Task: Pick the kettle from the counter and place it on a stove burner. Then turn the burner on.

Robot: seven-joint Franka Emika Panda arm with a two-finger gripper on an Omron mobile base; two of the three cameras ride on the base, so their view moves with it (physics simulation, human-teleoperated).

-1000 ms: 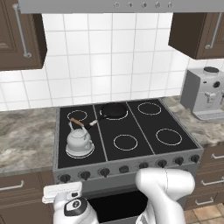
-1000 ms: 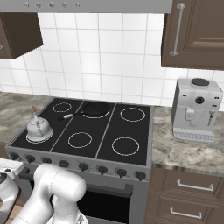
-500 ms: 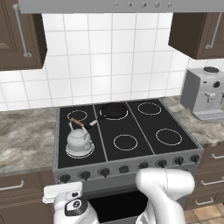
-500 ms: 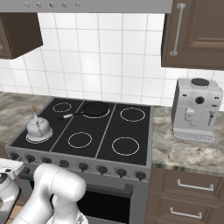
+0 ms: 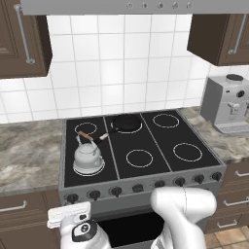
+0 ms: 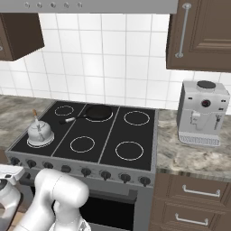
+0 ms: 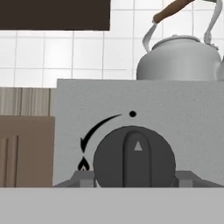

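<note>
While the kettle (image 5: 88, 156) is sitting upright on the front-left stove burner (image 5: 89, 168) of the black cooktop, the gripper (image 7: 134, 186) is hovering low before the stove's grey front panel, facing a dark round knob (image 7: 134, 157). Its fingertips (image 7: 83, 178) are standing spread, flanking that knob on either side. Farther right, a black frying pan (image 5: 126, 123) is resting on a rear ring, and a coffee machine (image 5: 228, 103) is standing on the counter (image 5: 228, 142).

Lighting's flat and even everywhere, typical render look, no obvious lamp. The kettle (image 5: 88, 156) barely drops a shadow on the black cooktop (image 5: 146, 141), no glare on the glass either. Base views are a bit soft and low-res. The knob (image 7: 134, 156) close-up is sharp.
</note>
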